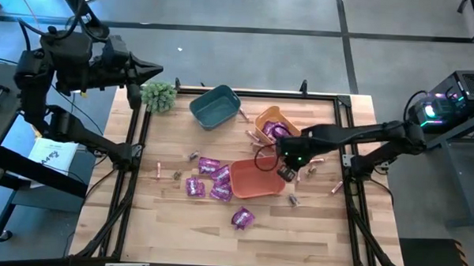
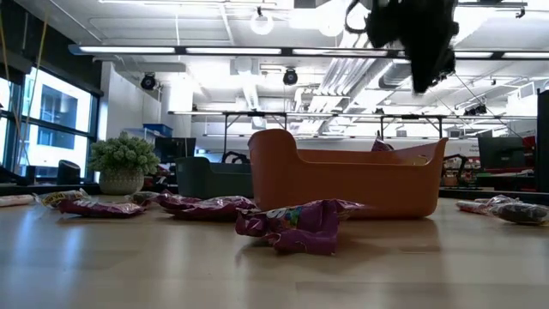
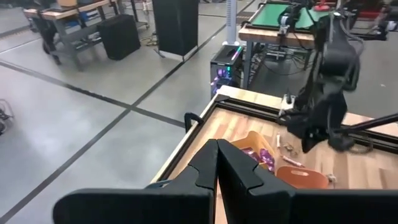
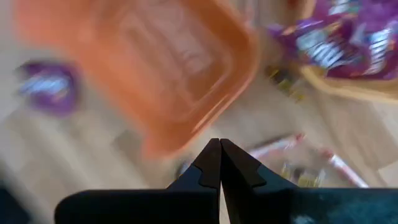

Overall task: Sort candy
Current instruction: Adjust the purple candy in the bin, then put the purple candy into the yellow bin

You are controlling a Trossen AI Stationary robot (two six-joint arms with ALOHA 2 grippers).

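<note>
While the sorting looks barely begun, most pieces lie loose on the table (image 1: 312, 238).
Left gripper (image 1: 154, 69): fingers pressed together, empty, parked off the far-left corner, apparently waiting.
Plant ball (image 1: 159, 95): one, at that corner.
Teal bin (image 1: 214, 107): one, looks empty.
Purple packets (image 1: 210, 166): about six loose left of the bins.
Orange bin (image 1: 256, 179): one, empty, central.
Yellow bin (image 1: 274, 118): one, holding purple packets.
Right gripper (image 1: 286, 173): fingers together, nothing held, over the orange bin's right edge.
Pink sticks (image 1: 317, 162): roughly eight, scattered.
</note>
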